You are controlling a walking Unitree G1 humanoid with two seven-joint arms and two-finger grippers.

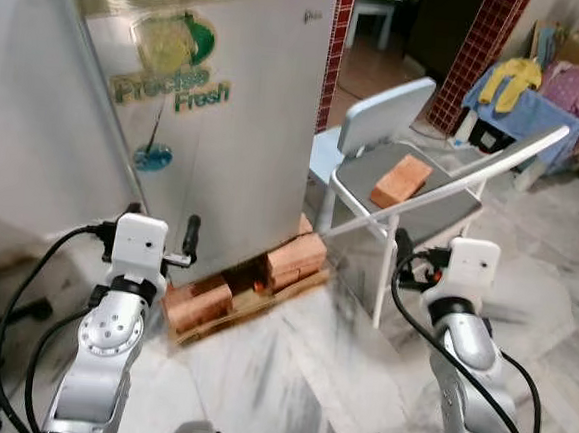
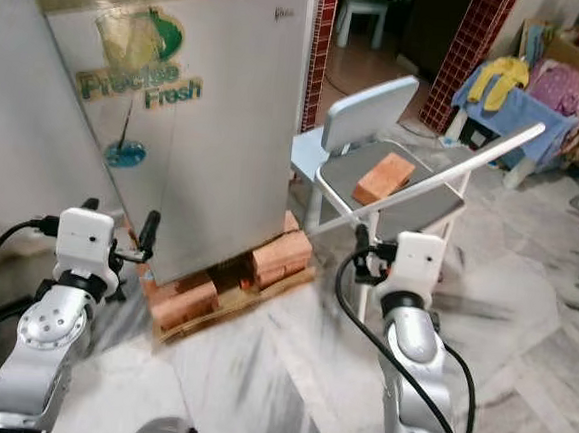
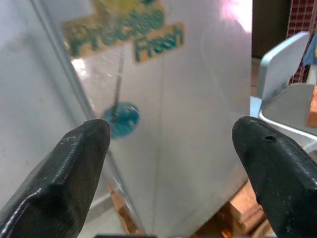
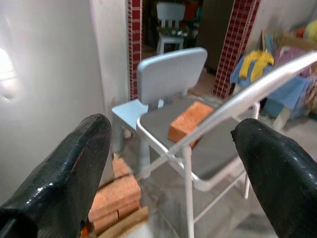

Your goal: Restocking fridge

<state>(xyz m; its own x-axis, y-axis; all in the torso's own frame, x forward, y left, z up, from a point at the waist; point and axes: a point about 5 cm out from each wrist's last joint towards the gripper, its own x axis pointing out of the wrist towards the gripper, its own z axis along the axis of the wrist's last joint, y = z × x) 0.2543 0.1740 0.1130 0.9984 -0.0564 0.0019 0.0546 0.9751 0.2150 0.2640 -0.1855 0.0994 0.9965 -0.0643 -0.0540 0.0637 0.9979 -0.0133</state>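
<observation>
Facing the fridge (image 1: pixel 227 121), shut and propped on bricks (image 1: pixel 197 305), both arms raised: left claw (image 3: pixel 171 148) spread just before its door, right claw (image 4: pixel 171 158) spread beside it toward the chair (image 1: pixel 412 186); door looks heavy, stiff, slick, best gripped along its edge.

The scene is unevenly lit. Soft glare is seen on the fridge (image 1: pixel 227 121) side, with a bright patch at its upper part in the left wrist view. The marble floor (image 1: pixel 308 358) is smeared by motion blur. The black fingers (image 3: pixel 74 168) are rendered large and out of focus.
</observation>
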